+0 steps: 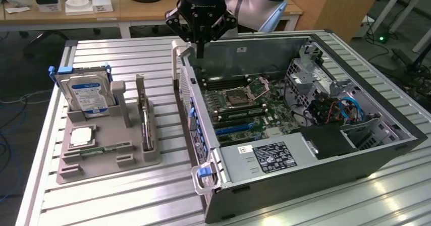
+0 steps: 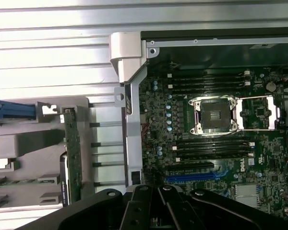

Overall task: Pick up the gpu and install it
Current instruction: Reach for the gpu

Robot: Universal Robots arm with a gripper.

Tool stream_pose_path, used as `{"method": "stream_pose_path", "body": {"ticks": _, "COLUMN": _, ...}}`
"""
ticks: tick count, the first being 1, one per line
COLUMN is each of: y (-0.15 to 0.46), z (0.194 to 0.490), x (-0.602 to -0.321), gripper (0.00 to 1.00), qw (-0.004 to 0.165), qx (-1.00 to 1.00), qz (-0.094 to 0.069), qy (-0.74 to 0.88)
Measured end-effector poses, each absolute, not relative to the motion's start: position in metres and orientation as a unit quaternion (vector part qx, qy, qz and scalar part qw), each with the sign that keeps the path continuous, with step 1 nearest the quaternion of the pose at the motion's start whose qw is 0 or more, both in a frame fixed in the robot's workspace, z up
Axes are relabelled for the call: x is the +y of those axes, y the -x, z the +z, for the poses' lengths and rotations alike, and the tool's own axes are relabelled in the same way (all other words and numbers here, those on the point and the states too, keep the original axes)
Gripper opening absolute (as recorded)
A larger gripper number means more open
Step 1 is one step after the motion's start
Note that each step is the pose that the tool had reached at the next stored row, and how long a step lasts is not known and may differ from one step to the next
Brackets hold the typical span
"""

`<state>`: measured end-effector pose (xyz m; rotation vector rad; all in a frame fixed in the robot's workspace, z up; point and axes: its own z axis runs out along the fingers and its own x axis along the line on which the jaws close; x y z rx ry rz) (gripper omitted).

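Note:
The gpu stands on edge in a slot of the grey holder, to the exterior view's left of the open computer case. In the wrist view the gpu shows edge-on as a thin green strip beside the case wall. My gripper hangs above the left side of the case, well above and to the right of the gpu. It is shut with nothing between its fingers. Its black body and the gripper tips sit over the motherboard's edge.
A silver hard drive with a blue-white label stands in the holder's far end. A square chip and a narrow memory stick lie in the holder. The motherboard has an open processor socket. Cables fill the case's right side.

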<state>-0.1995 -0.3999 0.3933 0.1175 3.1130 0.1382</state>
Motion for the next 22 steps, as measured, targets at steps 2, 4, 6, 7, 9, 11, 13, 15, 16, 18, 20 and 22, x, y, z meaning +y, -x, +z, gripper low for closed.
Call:
{"method": "stream_pose_path", "body": {"ticks": 2, "y": 0.201, "z": 0.393, "x": -0.400, "gripper": 0.10, "qw": 0.012, "qx": 0.998, "qz": 0.044, "qy": -0.038}}
{"method": "stream_pose_path", "body": {"ticks": 4, "y": 0.203, "z": 0.393, "x": -0.400, "gripper": 0.10, "qw": 0.012, "qx": 0.998, "qz": 0.044, "qy": -0.038}}
{"method": "stream_pose_path", "body": {"ticks": 6, "y": 0.205, "z": 0.393, "x": -0.400, "gripper": 0.10, "qw": 0.012, "qx": 0.998, "qz": 0.044, "qy": -0.038}}
{"method": "stream_pose_path", "body": {"ticks": 7, "y": 0.206, "z": 0.393, "x": -0.400, "gripper": 0.10, "qw": 0.012, "qx": 0.998, "qz": 0.044, "qy": -0.038}}
{"method": "stream_pose_path", "body": {"ticks": 9, "y": 0.208, "z": 0.393, "x": -0.400, "gripper": 0.10, "qw": 0.012, "qx": 0.998, "qz": 0.044, "qy": -0.038}}
{"method": "stream_pose_path", "body": {"ticks": 11, "y": 0.210, "z": 0.393, "x": -0.400, "gripper": 0.10, "qw": 0.012, "qx": 0.998, "qz": 0.044, "qy": -0.038}}
{"method": "stream_pose_path", "body": {"ticks": 13, "y": 0.211, "z": 0.393, "x": -0.400, "gripper": 0.10, "qw": 0.012, "qx": 0.998, "qz": 0.044, "qy": -0.038}}
{"method": "stream_pose_path", "body": {"ticks": 15, "y": 0.212, "z": 0.393, "x": -0.400, "gripper": 0.10, "qw": 0.012, "qx": 0.998, "qz": 0.044, "qy": -0.038}}
{"method": "stream_pose_path", "body": {"ticks": 16, "y": 0.213, "z": 0.393, "x": -0.400, "gripper": 0.10, "qw": 0.012, "qx": 0.998, "qz": 0.044, "qy": -0.038}}
{"method": "stream_pose_path", "body": {"ticks": 18, "y": 0.214, "z": 0.393, "x": -0.400, "gripper": 0.10, "qw": 0.012, "qx": 0.998, "qz": 0.044, "qy": -0.038}}
{"method": "stream_pose_path", "body": {"ticks": 20, "y": 0.216, "z": 0.393, "x": -0.400, "gripper": 0.10, "qw": 0.012, "qx": 0.998, "qz": 0.044, "qy": -0.038}}
{"method": "stream_pose_path", "body": {"ticks": 22, "y": 0.218, "z": 0.393, "x": -0.400, "gripper": 0.10, "qw": 0.012, "qx": 0.998, "qz": 0.044, "qy": -0.038}}
